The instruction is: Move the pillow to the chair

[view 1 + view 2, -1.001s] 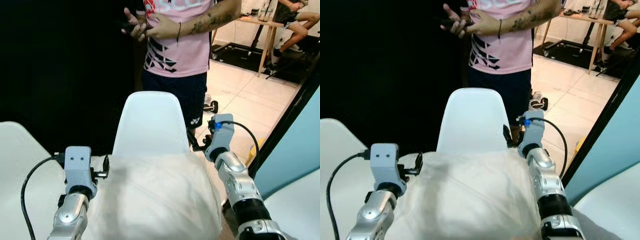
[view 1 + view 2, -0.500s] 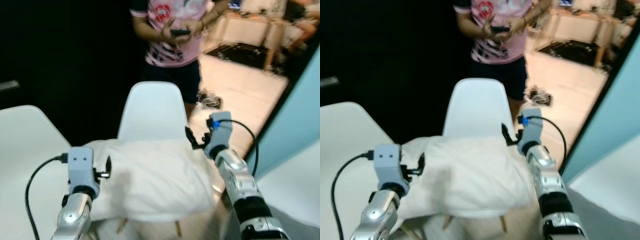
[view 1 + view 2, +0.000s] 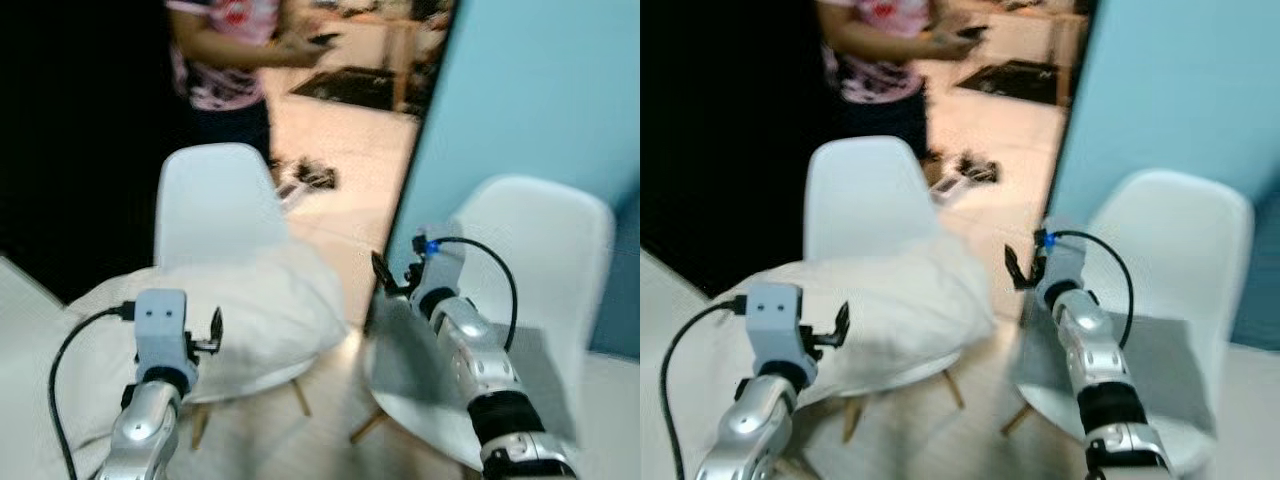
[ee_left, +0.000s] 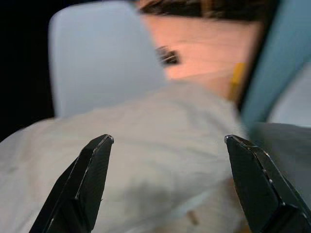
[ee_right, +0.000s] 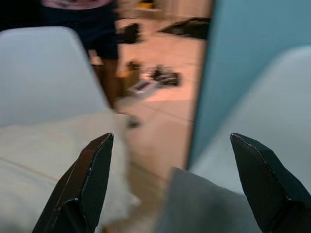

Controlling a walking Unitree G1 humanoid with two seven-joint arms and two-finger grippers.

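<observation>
The pillow (image 3: 215, 310) lies on the seat of the left chair (image 3: 208, 205), touching neither gripper. We see the left gripper (image 4: 167, 187) spread wide just short of it and the right gripper (image 5: 175, 182) spread wide beside the second chair (image 3: 530, 260). We judge placement done; next, withdrawing both arms without snagging the pillow

Both silver arms reach forward, left pincer (image 3: 213, 330) and right pincer (image 3: 381, 275) spread wide, holding nothing.
</observation>
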